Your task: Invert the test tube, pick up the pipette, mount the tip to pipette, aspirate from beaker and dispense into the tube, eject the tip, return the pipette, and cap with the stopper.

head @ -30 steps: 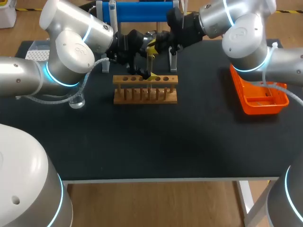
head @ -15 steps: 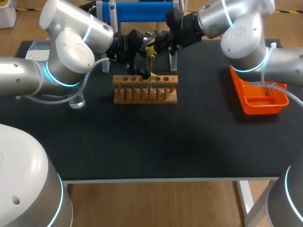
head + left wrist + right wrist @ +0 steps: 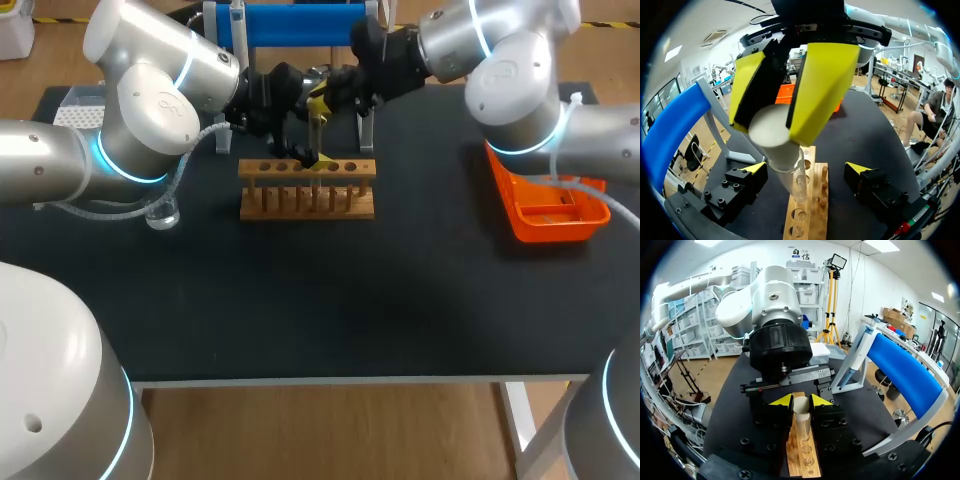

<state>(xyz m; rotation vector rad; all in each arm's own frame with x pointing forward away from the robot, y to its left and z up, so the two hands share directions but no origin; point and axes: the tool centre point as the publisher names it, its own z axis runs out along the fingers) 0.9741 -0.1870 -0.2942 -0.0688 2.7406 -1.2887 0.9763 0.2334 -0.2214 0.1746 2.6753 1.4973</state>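
Right gripper (image 3: 772, 127) clamped on test tube (image 3: 790, 176). Left gripper (image 3: 807, 168), fingers (image 3: 756, 168) spread wide, faces it head-on, tube in the gap. Tight between them. Wooden rack (image 3: 307, 200) directly beneath both. Blue stand (image 3: 290, 25) just behind, its uprights (image 3: 367, 128) either side. Open passage: table (image 3: 330, 300) on rack's near side. Beaker (image 3: 162, 212) beside left arm (image 3: 150, 110), orange tray (image 3: 555, 212) beside right.
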